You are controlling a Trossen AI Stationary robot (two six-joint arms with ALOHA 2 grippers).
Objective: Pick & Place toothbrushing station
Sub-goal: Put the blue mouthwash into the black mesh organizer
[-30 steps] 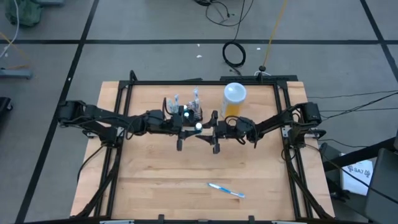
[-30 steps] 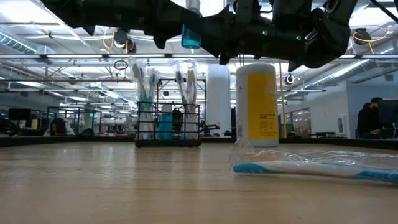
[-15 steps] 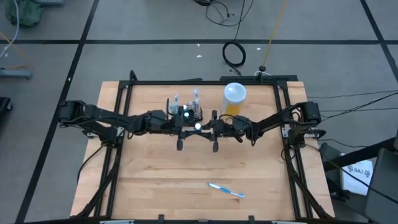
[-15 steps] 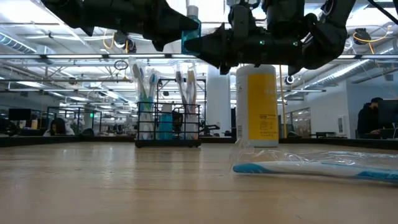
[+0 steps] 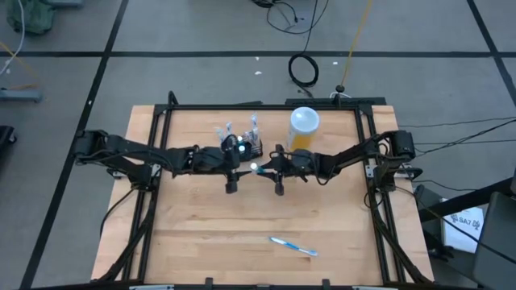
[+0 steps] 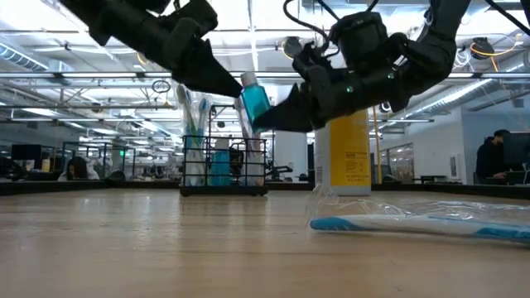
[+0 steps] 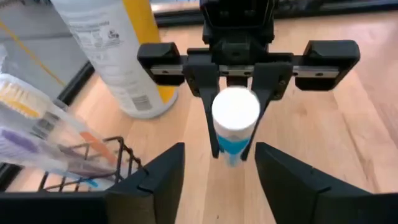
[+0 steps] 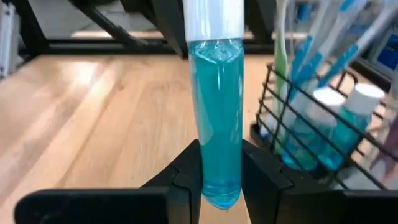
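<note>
- Your right claw [image 8: 219, 180] is pinched on the lower end of a clear tube of blue liquid with a white cap [image 8: 215, 93]; in the right wrist view its two dark fingers [image 8: 260, 174] press the tube from both sides.
- Your left claw [image 7: 219, 168] stands spread, fingers either side of the cap end with a gap to each, holding nothing; read that as a handover already made to the right arm.
- In the low view the tube [image 6: 253, 99] hangs in the upper middle of the frame, tilted, cap up, well above the surface [image 6: 166, 248].
- The toothbrushing station [image 6: 224, 165], the black slatted rack, stands on the surface directly below and slightly left of the tube in that frame, already carrying toothbrushes and small blue bottles.
- From above, the rack [image 5: 242, 142] sits in the upper centre of the frame, just above-left of where the two claws meet; the left claw [image 5: 234, 165] is nearer it, but the right claw [image 5: 262, 167] has the load.
- So the move turns on this: swing the tube upright, then carry it a little toward the rack and down.
- The tall white-lidded container [image 5: 304, 129] stands just right of the rack; keep clear of it.
</note>
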